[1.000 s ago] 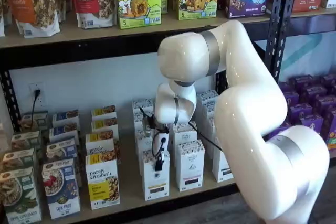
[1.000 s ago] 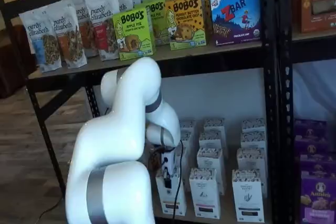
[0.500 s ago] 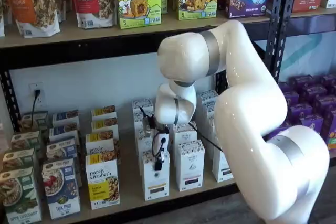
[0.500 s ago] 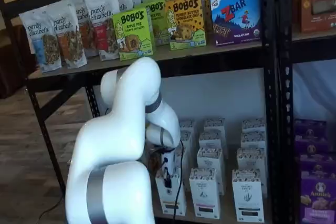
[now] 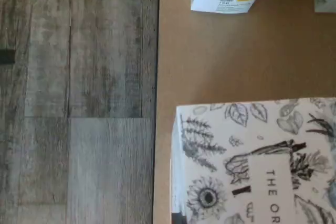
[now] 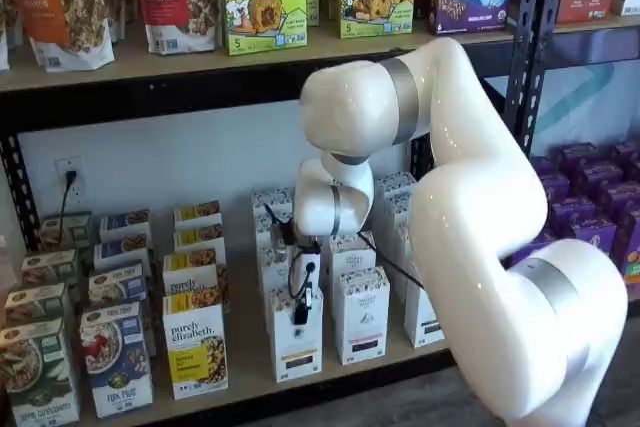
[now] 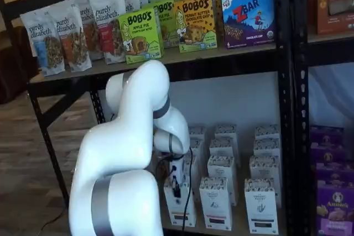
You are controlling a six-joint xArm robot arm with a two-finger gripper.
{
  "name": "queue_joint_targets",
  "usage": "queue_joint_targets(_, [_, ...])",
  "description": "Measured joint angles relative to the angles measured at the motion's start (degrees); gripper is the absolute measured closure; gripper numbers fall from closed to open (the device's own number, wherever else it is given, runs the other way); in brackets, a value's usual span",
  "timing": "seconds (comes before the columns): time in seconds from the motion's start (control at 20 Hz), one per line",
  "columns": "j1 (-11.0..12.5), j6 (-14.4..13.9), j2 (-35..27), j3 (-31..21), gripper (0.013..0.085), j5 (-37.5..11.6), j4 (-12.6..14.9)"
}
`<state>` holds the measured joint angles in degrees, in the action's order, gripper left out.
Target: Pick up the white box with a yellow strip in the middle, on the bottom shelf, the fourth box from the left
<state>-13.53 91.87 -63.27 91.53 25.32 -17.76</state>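
Observation:
The white box (image 6: 297, 349) stands at the front of its row on the bottom shelf (image 6: 246, 345), with a narrow yellow-tan strip low on its front. In both shelf views my gripper (image 6: 301, 315) hangs straight down onto the box's top, black fingers closed on the white box (image 7: 180, 209). The white arm hides the boxes behind it. In the wrist view the box top (image 5: 252, 166) fills the lower right from close up, printed with dark plant drawings, on the tan shelf board (image 5: 220, 72).
White cartons (image 6: 361, 315) of the same kind stand close to the right. A purely elizabeth box (image 6: 196, 342) with a yellow lower half stands to the left. The upper shelf (image 6: 150, 62) carries granola bags and Bobo's boxes. Grey wood floor (image 5: 79, 98) lies beyond the shelf's black rail.
The fingers have closed onto the top of the white box. The arm and the box have hardly moved.

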Motion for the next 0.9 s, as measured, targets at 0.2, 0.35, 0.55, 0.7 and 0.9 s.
queue_joint_targets(0.2, [-0.48,2.7,1.24,-1.74,0.049,-0.89,-3.49])
queue_joint_targets(0.35, [-0.89,3.69,2.59,-3.72,0.049,-1.82,-4.93])
queue_joint_targets(0.55, [-1.63,1.48,5.25,-8.44,0.049,-4.79,-2.86])
queue_joint_targets(0.7, [-2.33,1.2,7.54,-12.32,0.049,-6.58,-3.04])
queue_joint_targets(0.9, [-3.16,1.92,10.78,-16.86,0.049,-7.19,-4.52])
